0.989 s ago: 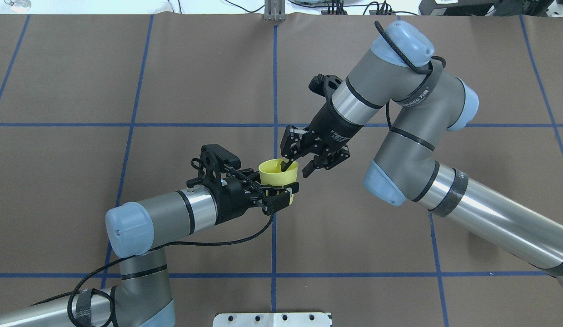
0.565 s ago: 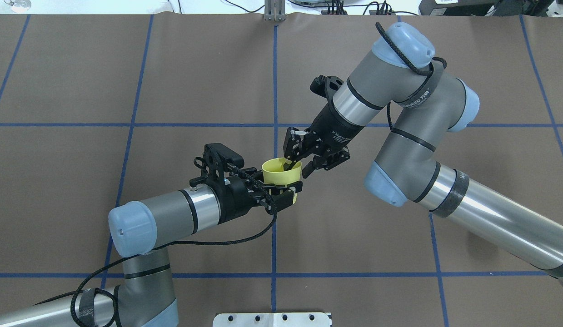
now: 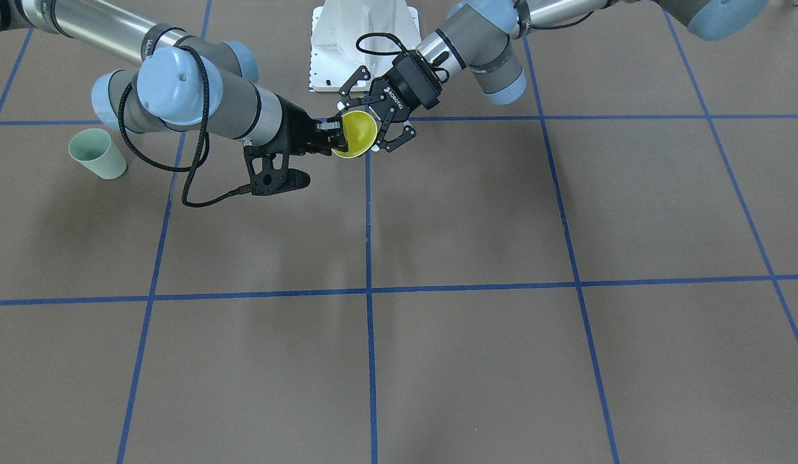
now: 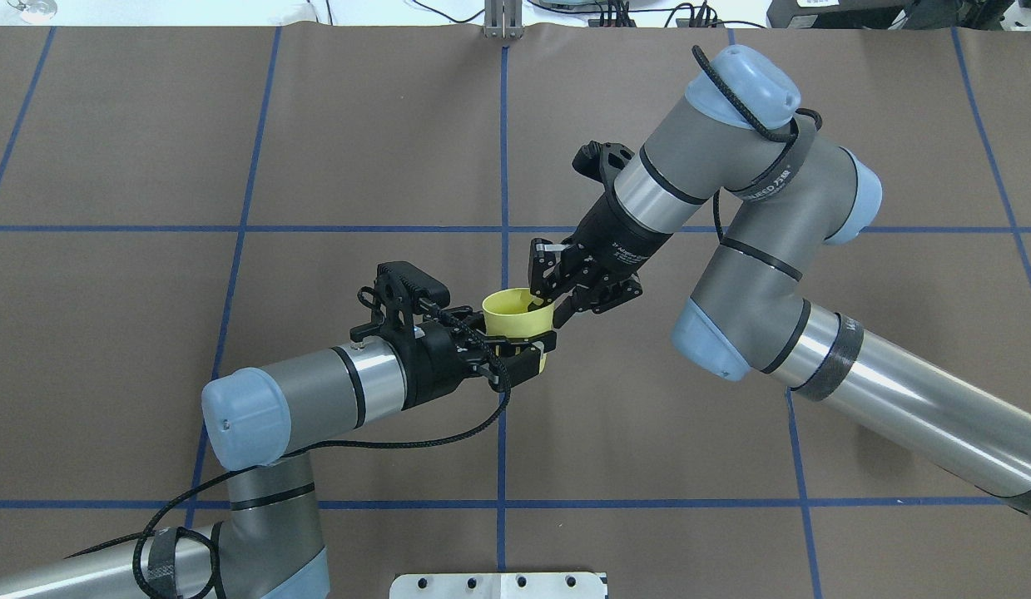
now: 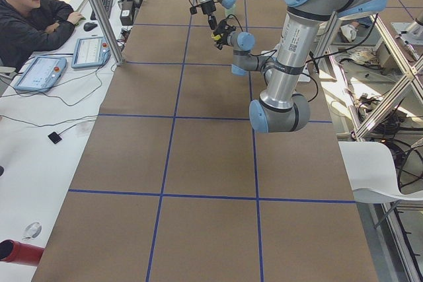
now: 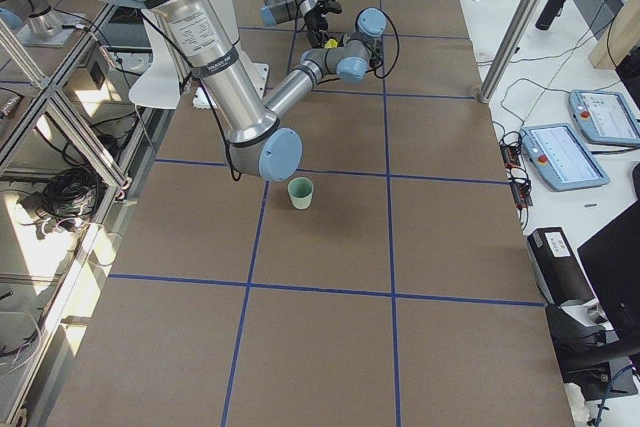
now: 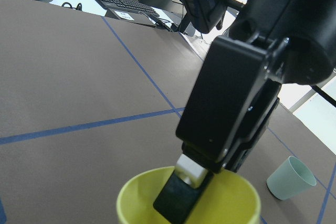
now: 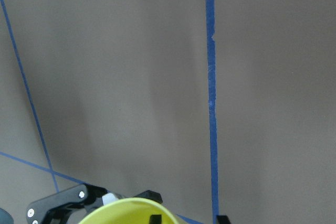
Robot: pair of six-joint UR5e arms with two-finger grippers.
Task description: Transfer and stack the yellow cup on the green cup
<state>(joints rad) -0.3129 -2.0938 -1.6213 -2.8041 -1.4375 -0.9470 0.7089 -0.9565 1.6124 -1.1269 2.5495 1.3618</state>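
The yellow cup is held tilted above the table near the centre line. My left gripper is shut around its body from the side. My right gripper comes from above right and straddles the cup's rim, one finger inside and one outside, jaws narrowed but with a gap still showing in the right wrist view. The left wrist view shows that inner finger in the yellow cup. The green cup stands upright on the table on the robot's right, under the right arm; the overhead view hides it.
The brown table carries blue tape grid lines. The white robot base plate sits at the near edge. An operator sits at a desk beyond the table's far side.
My right gripper has narrowed its jaws over the cup's rim. Both arms and the yellow cup have shifted slightly to the right.
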